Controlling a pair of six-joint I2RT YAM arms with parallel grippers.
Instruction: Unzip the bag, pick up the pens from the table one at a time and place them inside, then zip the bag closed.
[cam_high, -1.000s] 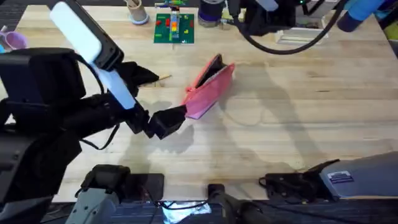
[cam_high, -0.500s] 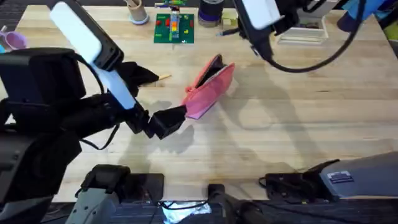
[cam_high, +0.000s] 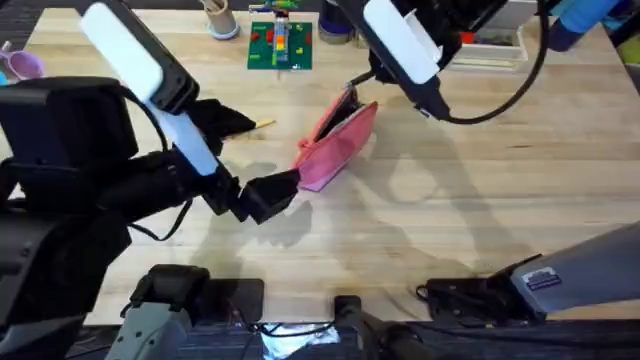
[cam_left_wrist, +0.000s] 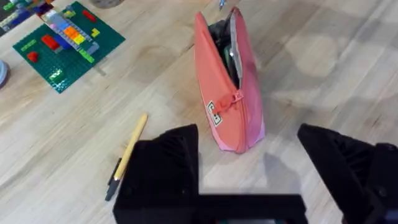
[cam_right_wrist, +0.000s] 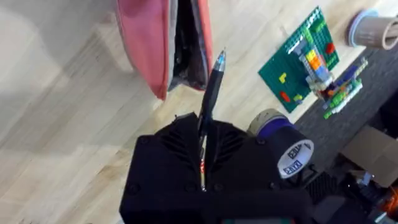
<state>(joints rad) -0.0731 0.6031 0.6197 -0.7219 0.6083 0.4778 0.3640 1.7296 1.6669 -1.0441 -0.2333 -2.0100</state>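
Observation:
The pink bag (cam_high: 335, 140) lies slanted mid-table, its zip open at the far end, where dark lining shows (cam_left_wrist: 227, 43). My right gripper (cam_high: 358, 78) hovers over that open end, shut on the thin black pen (cam_right_wrist: 209, 102). The pen's tip points at the bag's mouth (cam_right_wrist: 186, 56). My left gripper (cam_high: 272, 193) sits at the bag's near end (cam_left_wrist: 239, 140), open, with its fingers (cam_left_wrist: 171, 165) spread wider than the bag. The tan-yellow pen (cam_left_wrist: 129, 154) lies on the table left of the bag, partly hidden by the left arm in the overhead view (cam_high: 263, 124).
A green brick baseplate (cam_high: 280, 45) and a tan-brown cup of sticks (cam_high: 220, 18) stand at the table's far edge. A purple tape roll (cam_right_wrist: 280, 137) is near them. Bare planks (cam_high: 480, 170) stretch to the right of the bag.
The right arm has swung left and down from the far right to the bag's open end, carrying the black pen. The left arm and the bag have stayed put.

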